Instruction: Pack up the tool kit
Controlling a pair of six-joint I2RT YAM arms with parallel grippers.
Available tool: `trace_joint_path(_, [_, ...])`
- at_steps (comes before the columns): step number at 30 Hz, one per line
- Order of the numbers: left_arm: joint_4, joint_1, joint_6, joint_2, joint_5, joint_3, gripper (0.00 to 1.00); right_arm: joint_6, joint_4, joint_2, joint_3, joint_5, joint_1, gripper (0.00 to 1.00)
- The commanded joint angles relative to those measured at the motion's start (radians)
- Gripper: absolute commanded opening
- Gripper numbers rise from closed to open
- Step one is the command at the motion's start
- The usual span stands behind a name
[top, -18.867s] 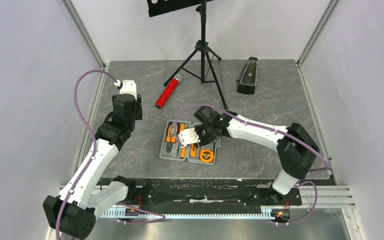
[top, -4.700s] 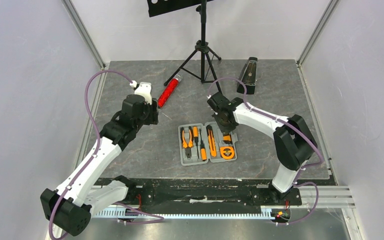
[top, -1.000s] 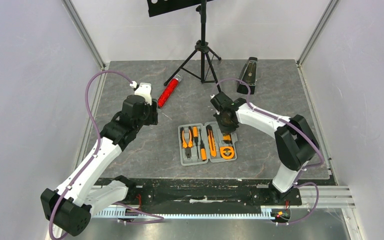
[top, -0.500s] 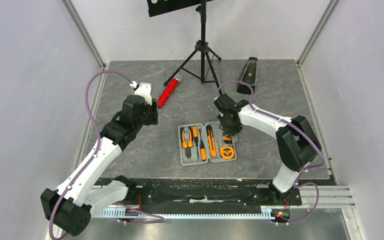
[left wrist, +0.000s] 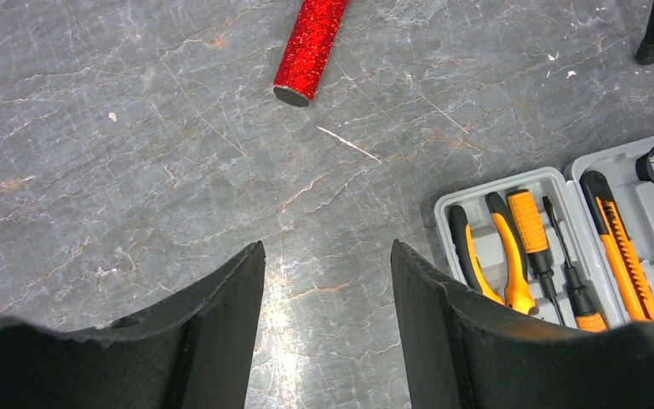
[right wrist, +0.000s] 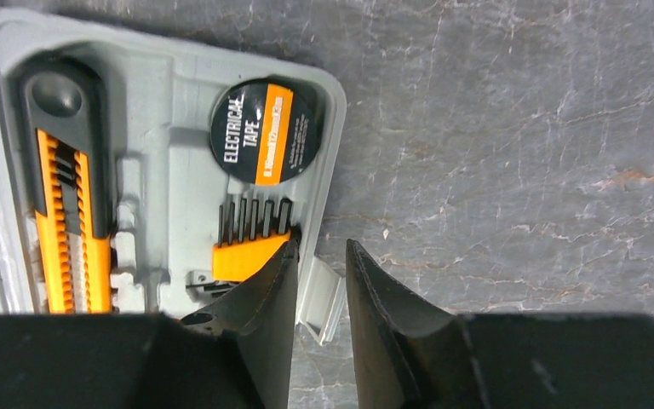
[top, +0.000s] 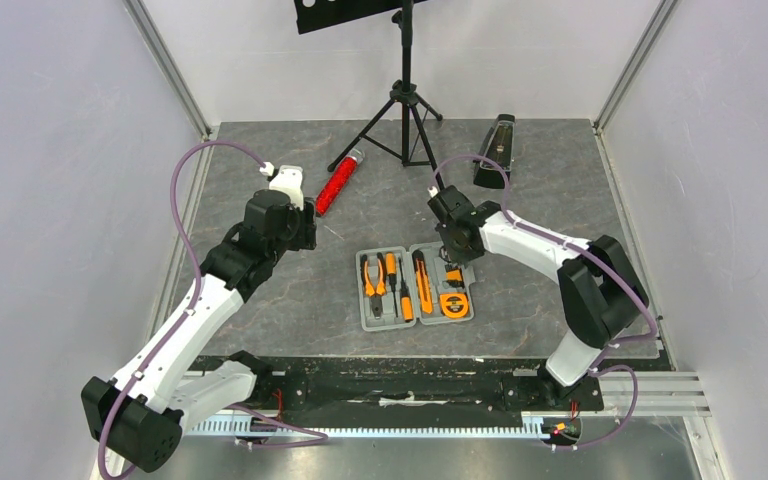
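Observation:
The grey tool kit case (top: 363, 300) lies open and flat mid-table. Its recesses hold orange-and-black pliers (top: 371, 275), screwdrivers (top: 392, 270), a knife (top: 423, 282) and a round tape (top: 451, 305). My right gripper (top: 453, 258) hangs over the case's far right edge. In the right wrist view its jaws (right wrist: 320, 247) stand narrowly open, with the case's latch tab (right wrist: 324, 294) in the gap, next to the orange bit holder (right wrist: 247, 256) and the tape roll (right wrist: 262, 132). My left gripper (left wrist: 327, 247) is open and empty above bare table left of the case (left wrist: 443, 204).
A red glittery cylinder (top: 336, 183) lies at the back left of the case. The black tripod stand (top: 406, 100) spreads its legs at the back centre. A black metronome (top: 496, 150) stands at the back right. Walls close in both sides.
The right gripper's jaws are starting to open and its wrist has shifted slightly right at the case's edge. The left arm and the case have moved right.

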State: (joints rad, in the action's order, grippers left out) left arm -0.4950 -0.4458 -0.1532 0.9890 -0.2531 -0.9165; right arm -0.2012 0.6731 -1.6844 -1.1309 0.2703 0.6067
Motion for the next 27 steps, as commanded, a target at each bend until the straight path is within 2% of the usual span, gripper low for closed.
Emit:
trace_joint_path(1, [0.039,-0.002,0.032,-0.011,0.004,0.001,0.63,0.015,-0.071,-0.023,-0.011,0.045,0.009,0.30])
trace_joint_path(6, [0.041,-0.002,0.032,-0.008,0.009,0.002,0.63,0.007,-0.068,-0.029,-0.020,0.001,0.022,0.31])
trace_joint_path(12, [0.041,-0.002,0.032,-0.003,0.012,0.001,0.63,-0.011,-0.015,0.001,-0.042,-0.120,0.040,0.21])
trace_joint_path(20, [0.041,-0.003,0.032,-0.001,0.014,0.002,0.63,-0.014,-0.012,-0.013,-0.029,-0.205,0.039,0.18])
trace_joint_path(27, [0.041,-0.002,0.033,-0.003,0.015,0.002,0.63,-0.015,-0.010,-0.020,-0.018,-0.190,0.036,0.17])
